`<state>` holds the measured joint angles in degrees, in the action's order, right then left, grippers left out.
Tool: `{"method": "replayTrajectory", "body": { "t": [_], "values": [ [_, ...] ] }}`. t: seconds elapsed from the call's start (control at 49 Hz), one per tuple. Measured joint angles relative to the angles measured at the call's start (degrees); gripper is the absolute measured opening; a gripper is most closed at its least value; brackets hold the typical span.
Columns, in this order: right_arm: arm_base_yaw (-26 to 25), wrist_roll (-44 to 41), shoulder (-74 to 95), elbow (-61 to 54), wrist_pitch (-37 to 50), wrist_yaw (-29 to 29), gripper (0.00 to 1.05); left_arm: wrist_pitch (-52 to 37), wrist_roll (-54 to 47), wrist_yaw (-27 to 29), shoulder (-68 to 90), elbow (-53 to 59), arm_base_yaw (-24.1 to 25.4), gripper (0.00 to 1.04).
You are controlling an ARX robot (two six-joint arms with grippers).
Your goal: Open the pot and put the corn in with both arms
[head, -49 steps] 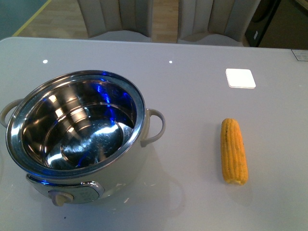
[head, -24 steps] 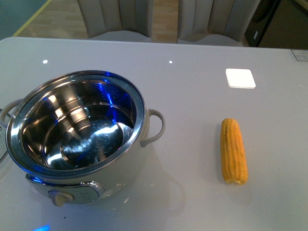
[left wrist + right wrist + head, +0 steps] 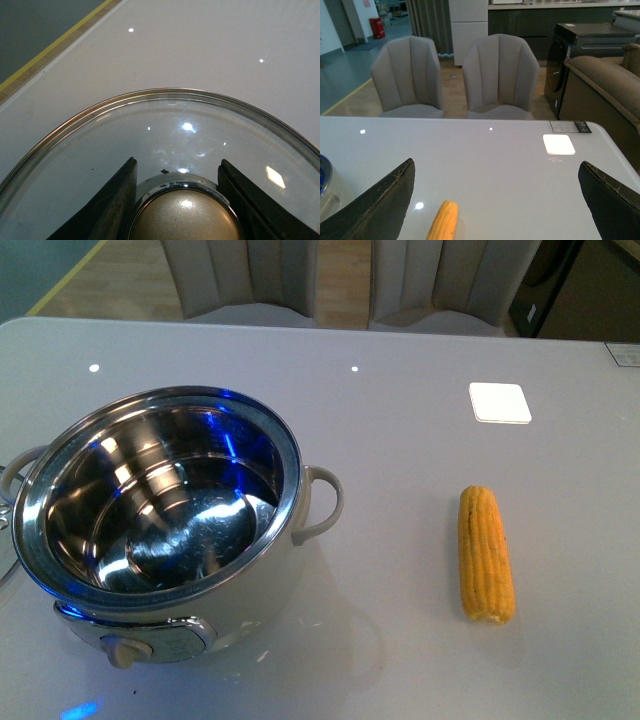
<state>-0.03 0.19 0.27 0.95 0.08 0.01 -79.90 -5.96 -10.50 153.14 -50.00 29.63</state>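
Note:
The cream-white pot point(image 3: 250, 610) stands open at the table's left, its steel bowl point(image 3: 150, 510) bare inside. The glass pot lid point(image 3: 165, 125) hangs over the table in the left wrist view, and my left gripper point(image 3: 177, 200) is around its gold knob point(image 3: 185, 217), one black finger point(image 3: 117, 200) on each side. A thin lid edge point(image 3: 4, 565) shows left of the pot. The corn point(image 3: 486, 553) lies on the table to the right, well apart from the pot. My right gripper point(image 3: 497, 200) is open above the table, with the corn point(image 3: 443, 220) low between its fingers point(image 3: 385, 200).
A white square pad point(image 3: 499, 402) lies on the table behind the corn. Two grey chairs point(image 3: 240, 280) stand along the far edge. A dark cabinet and a brown sofa point(image 3: 605, 85) sit beyond the table's right corner. Neither arm shows in the front view.
A thin arc of the lid's rim has come into the front view at the left edge, and a blue glint has appeared near the pot's base. Pot and corn have not moved.

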Motion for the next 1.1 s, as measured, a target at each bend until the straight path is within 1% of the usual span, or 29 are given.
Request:
{"method": "replayTrajectory", "body": {
  "t": [0.061, 0.163, 0.327, 0.429, 0.571, 0.694, 0.776, 0.939, 1.102],
  "values": [
    [0.0, 0.02, 0.0, 0.0, 0.0, 0.0, 0.96, 0.0, 0.0, 0.35, -0.02, 0.0, 0.0, 0.59],
    [0.02, 0.0, 0.0, 0.0, 0.0, 0.0, 0.96, 0.5, 0.28, 1.51, -0.55, 0.13, 0.17, 0.77],
    [0.02, 0.0, 0.0, 0.0, 0.0, 0.0, 0.96, 1.42, 0.35, 1.92, -4.09, 1.92, 0.5, 0.99],
    [0.0, 0.0, 0.0, 0.0, 0.0, 0.0, 0.96, 1.77, 0.68, 1.38, -8.48, 3.85, 0.48, 0.97],
    [0.02, 0.0, 0.0, 0.0, 0.0, 0.0, 0.96, 3.23, 0.92, -0.22, -18.4, 8.02, 0.48, 0.98],
    [0.0, 0.0, 0.0, 0.0, 0.0, 0.0, 0.96, 7.23, 1.31, -3.1, -33.53, 14.6, 0.46, 0.98],
    [0.0, 0.0, 0.0, 0.0, 0.0, 0.0, 0.96, 9.6, 1.4, -4.46, -40.85, 17.9, 0.46, 0.98],
    [0.0, 0.0, 0.0, 0.0, 0.0, 0.0, 0.96, 15.17, 1.9, -5.79, -55.47, 24.09, 0.35, 0.98],
    [0.0, 0.0, 0.0, 0.0, 0.0, 0.0, 0.96, 21.7, 2.23, -5.97, -69.53, 29.38, -0.24, 0.98]
  ]
}}
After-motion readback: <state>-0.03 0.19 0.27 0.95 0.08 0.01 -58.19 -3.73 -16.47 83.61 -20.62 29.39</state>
